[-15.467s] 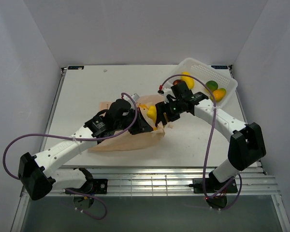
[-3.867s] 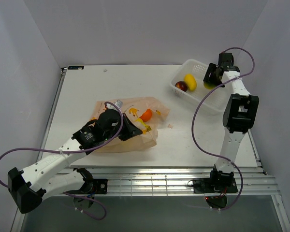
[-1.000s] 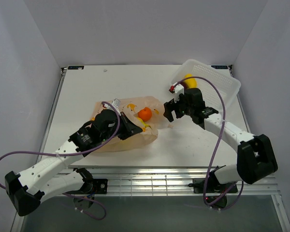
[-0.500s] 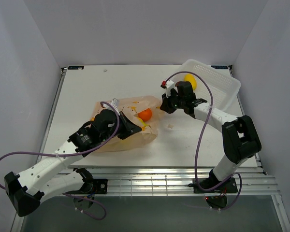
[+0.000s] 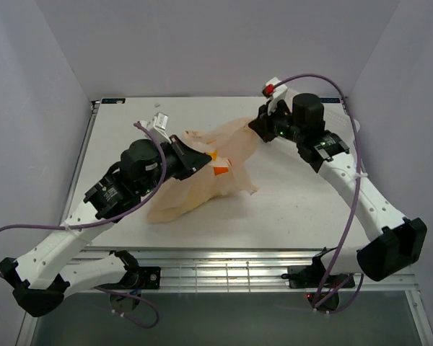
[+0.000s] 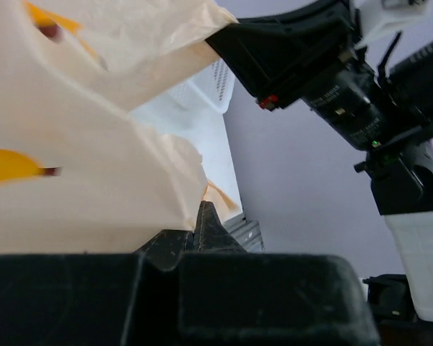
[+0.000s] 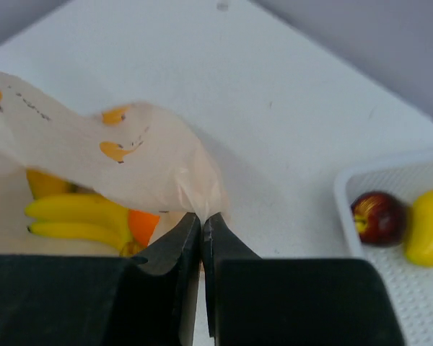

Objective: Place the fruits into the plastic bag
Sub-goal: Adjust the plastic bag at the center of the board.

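Observation:
The peach plastic bag [image 5: 202, 184] is stretched between both grippers, its rim raised, its bottom still on the table. My left gripper [image 5: 194, 160] is shut on its left rim, and the pinched film [image 6: 94, 194] shows at the fingertips [image 6: 202, 216]. My right gripper [image 5: 255, 128] is shut on the opposite rim, the plastic bag [image 7: 137, 155] caught at the tips of that gripper [image 7: 202, 216]. Inside lie a yellow banana bunch [image 7: 76, 216] and an orange [image 7: 141, 225]; the orange [image 5: 221, 171] glows through the film from above. A dark-red fruit [image 7: 377, 216] and a yellow fruit [image 7: 427, 225] lie in the basket.
The white lattice basket [image 7: 346, 189] stands on the table to the right of the bag, and its wall [image 6: 220, 76] also shows in the left wrist view. The right arm [image 5: 332, 155] crosses over it in the top view. Grey walls enclose the table.
The right gripper, open a second ago, has shut on the bag's right rim and risen toward the back. The left arm also rose, so the bag's rim is now lifted and stretched.

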